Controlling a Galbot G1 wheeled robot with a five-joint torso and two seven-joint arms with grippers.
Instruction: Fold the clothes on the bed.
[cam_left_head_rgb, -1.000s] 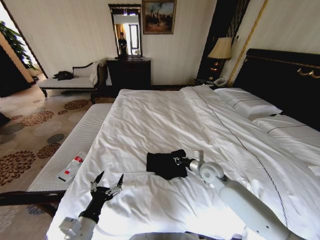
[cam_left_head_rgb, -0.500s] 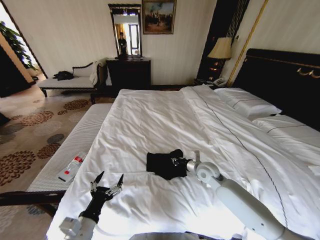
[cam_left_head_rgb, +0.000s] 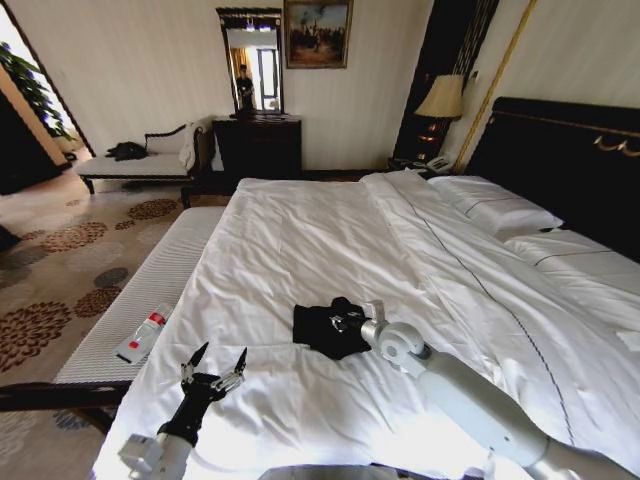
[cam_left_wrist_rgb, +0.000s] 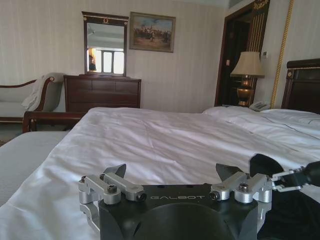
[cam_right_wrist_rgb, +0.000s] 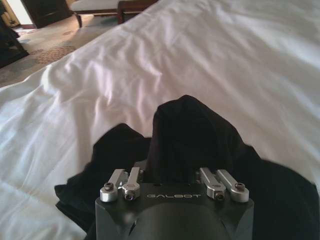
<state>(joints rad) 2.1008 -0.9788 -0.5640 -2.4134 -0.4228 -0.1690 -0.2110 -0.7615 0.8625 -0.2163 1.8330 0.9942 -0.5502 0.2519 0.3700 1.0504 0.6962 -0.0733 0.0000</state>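
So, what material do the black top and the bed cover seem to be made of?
The black top looks like soft matte knit, perhaps cotton: it bunches limply where the right gripper is letting it go. The white duvet looks like smooth woven cotton: fine creases, faint sheen.

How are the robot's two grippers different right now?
The left gripper hangs open near the bed's foot, empty, apart from the clothes. The right gripper reaches over the clothes and is opening to let go of a raised fold of black fabric. Both share the same build.

Lamp (cam_left_head_rgb: 443, 98), dresser (cam_left_head_rgb: 258, 145), mirror (cam_left_head_rgb: 251, 62), painting (cam_left_head_rgb: 318, 33) along wall.
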